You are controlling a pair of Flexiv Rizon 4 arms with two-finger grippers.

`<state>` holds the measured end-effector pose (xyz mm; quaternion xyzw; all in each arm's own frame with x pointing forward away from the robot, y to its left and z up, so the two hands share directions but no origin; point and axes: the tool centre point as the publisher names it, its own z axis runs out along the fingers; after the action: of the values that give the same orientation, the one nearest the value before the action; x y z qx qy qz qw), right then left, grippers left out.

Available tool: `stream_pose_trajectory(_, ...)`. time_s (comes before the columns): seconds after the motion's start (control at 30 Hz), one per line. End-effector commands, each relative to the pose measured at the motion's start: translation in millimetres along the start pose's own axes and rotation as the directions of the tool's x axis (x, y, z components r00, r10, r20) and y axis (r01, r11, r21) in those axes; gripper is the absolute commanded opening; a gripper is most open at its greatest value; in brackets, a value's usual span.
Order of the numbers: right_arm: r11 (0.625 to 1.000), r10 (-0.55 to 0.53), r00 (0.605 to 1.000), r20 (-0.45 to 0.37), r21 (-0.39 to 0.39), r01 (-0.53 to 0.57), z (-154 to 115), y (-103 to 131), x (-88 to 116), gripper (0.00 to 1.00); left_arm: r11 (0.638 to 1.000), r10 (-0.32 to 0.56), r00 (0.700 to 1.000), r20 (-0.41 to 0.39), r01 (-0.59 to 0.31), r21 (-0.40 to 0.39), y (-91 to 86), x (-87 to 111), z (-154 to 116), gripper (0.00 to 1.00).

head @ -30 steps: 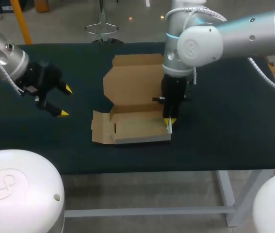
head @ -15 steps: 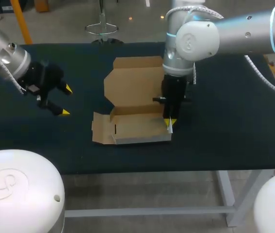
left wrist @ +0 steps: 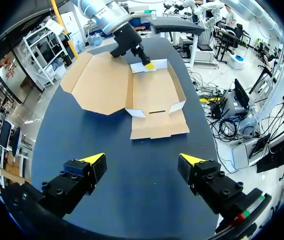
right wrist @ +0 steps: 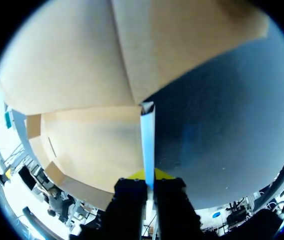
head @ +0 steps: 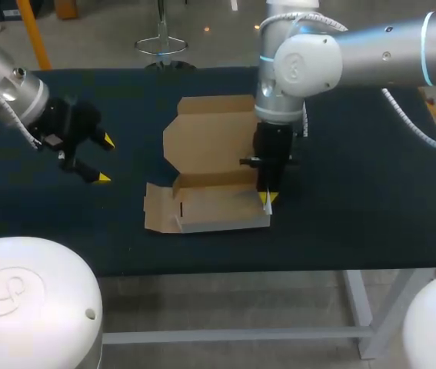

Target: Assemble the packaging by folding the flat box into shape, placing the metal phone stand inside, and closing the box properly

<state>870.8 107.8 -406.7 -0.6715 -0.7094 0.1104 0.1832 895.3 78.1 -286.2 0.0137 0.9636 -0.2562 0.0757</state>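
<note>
Since 1 s ago my right arm (head: 333, 65) has swung a little toward the middle. The whole box (head: 218, 206) has slid with it, a little toward the near edge of the table. My left arm (head: 6, 84) has not moved.

Right jaws: closed, pinching the box's right side wall (right wrist: 148, 132) at its near end. The wrist view shows the thin wall edge-on, running straight out between both fingers, with the yellow tips (right wrist: 164, 174) on either side of it. The wall stands upright.

Box: brown cardboard, lying open on the dark surface (head: 371, 192), roughly mid-surface. The shallow tray has its front wall up, 1 flap (head: 158, 207) lies flat out at its left end, and the lid is hinged off the far wall and leans back.

Left jaws: open wide and holding nothing, the 2 yellow tips (left wrist: 92, 159) well apart. They hang above bare surface well to the left of the box, pointing toward it.
</note>
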Motion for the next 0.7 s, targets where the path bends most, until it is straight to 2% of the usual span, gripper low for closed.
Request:
stream_pose_trajectory(0.03,1.000,-0.003,1.000,0.003,0.006,0.003,-0.4,1.4,1.5,0.00,1.000,-0.001,1.000,-0.002,0.001,-0.005,-0.5,-0.2,-0.4,1.00)
stream_pose_trajectory(0.7,1.000,-0.002,1.000,0.018,0.007,0.002,0.2,0.3,5.1,0.00,1.000,-0.001,1.000,-0.002,0.001,-0.005,-0.5,-0.2,-0.4,1.00)
